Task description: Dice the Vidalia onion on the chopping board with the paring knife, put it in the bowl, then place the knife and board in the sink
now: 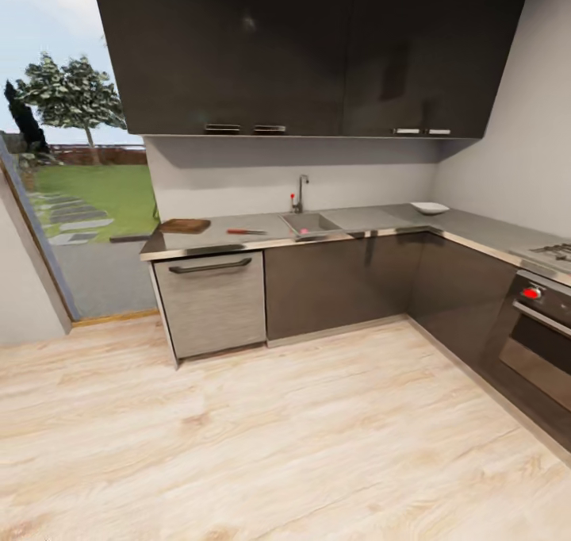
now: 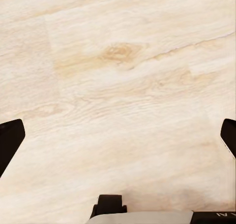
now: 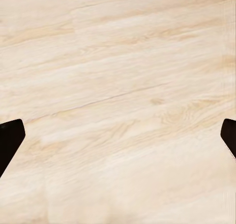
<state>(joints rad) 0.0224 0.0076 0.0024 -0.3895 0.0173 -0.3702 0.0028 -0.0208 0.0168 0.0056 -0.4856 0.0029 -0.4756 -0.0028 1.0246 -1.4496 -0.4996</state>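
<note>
Both grippers hang over bare floor, and both are spread wide: your left gripper (image 2: 118, 135) shows its dark fingertips (image 2: 10, 140) at the two far edges of its wrist view with pale planks between them; your right gripper (image 3: 118, 135) shows the same, tips (image 3: 10, 138) apart and nothing held. Neither is near any task thing, so the relation that matters is distance and bearing from the whole robot.

Ahead of you across the wooden floor (image 1: 277, 446) runs the countertop (image 1: 365, 217); the sink (image 1: 311, 224) sits in it a little right of the centre of the head view, its tap (image 1: 301, 192) at the back edge. A small pinkish-red spot in the basin is most likely the Vidalia onion (image 1: 304, 230); it is too small to be sure. Left of the sink the paring knife (image 1: 246, 232) lies flat, its long axis running along the countertop edge, red handle toward the left; further left, near the end of the countertop, lies the chopping board (image 1: 184, 225); the white bowl (image 1: 429, 207) rests well to the right, near the corner.

My judgement: you drive forward first; as the basin lies slightly right of centre, the right arm seems the nearer for the onion.
</note>
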